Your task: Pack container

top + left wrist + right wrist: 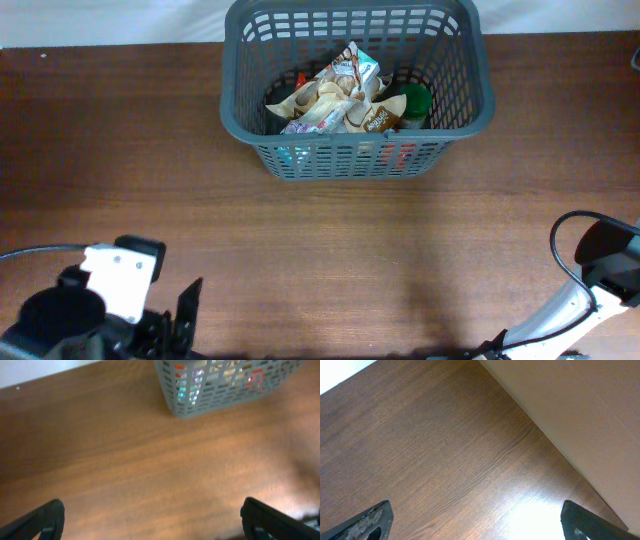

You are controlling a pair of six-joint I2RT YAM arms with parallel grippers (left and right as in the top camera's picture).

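Overhead view: a dark brown wood-grain desk [120, 150] fills the frame, with a white surface [100, 20] beyond its far edge. The container [350, 158], a grey slotted basket, stands at the far middle of the desk and reaches over that edge. Crumpled pale packets [340, 95] and a green-lidded item [415, 100] lie in it; their print is too small to read. The left arm [110, 290] sits at the near left corner and the right arm [600, 270] at the near right, both well apart from the container. Left wrist view: the same wood, slightly blurred, with a white strip at the upper left. The left gripper [155, 525] has its fingers spread wide at the lower corners with only bare desk between them. The container sits far ahead and to the right, with coloured contents showing through its slots. Right wrist view: wood grain with a bright glare patch, and a pale surface [580, 405] past the desk's diagonal edge. The right gripper [475, 522] is likewise spread wide and holds nothing.
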